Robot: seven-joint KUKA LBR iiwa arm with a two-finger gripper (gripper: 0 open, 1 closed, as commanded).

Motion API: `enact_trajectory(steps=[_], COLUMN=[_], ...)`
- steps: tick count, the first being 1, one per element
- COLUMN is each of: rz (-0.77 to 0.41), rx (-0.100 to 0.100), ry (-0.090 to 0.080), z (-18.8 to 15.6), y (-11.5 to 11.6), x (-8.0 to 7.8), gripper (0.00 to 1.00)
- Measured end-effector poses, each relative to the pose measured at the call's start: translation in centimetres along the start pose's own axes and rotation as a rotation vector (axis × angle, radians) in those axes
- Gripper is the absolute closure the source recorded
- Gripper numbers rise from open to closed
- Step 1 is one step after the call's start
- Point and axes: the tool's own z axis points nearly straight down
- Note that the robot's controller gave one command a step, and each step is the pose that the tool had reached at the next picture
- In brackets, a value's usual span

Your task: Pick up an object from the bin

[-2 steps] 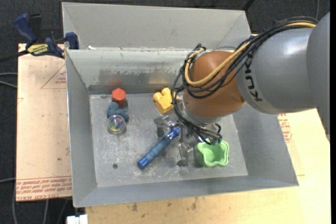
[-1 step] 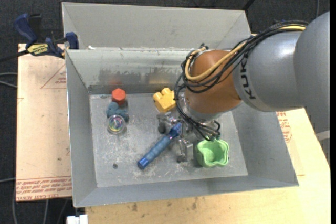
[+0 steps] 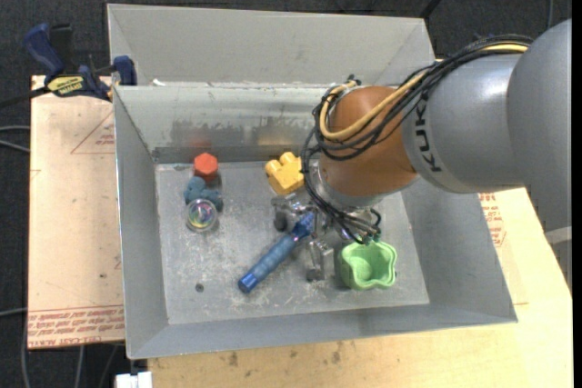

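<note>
Your pincer [image 3: 306, 239] is low in the grey bin [image 3: 136, 213], a little to the view's right of the floor's middle. It is at the upper end of a blue stick-shaped tool [image 3: 270, 262] that lies slantwise, its other end pointing toward the near left corner. Beneath the orange wrist cover [image 3: 364, 150] you cannot tell whether the pincer is apart or together, nor whether it has the stick. That is the first risk: if the grip lands on the very tip of so long a thing, I judge the stick likely to swing or slip out on the lift. A green flower-shaped cup [image 3: 368, 266] sits just beside the pincer on the view's right, close enough to be nudged, tipped, or caught along with the stick. A yellow block [image 3: 285, 174] lies near, toward the back wall, and the wrist could shove it. The orange-red block, the lumpy blue toy and the clear round piece stand well apart to the left, out of harm's way
</note>
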Motion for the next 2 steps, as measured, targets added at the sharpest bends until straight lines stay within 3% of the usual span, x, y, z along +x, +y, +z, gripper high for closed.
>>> enact_trajectory(steps=[1, 2], rz=[0.000, 0.002], rx=[0.000, 0.004], ry=[-0.001, -0.006], z=[-0.1, -9.8], y=[0.0, 0.0], x=[0.0, -0.3], gripper=[1.00, 1.00])
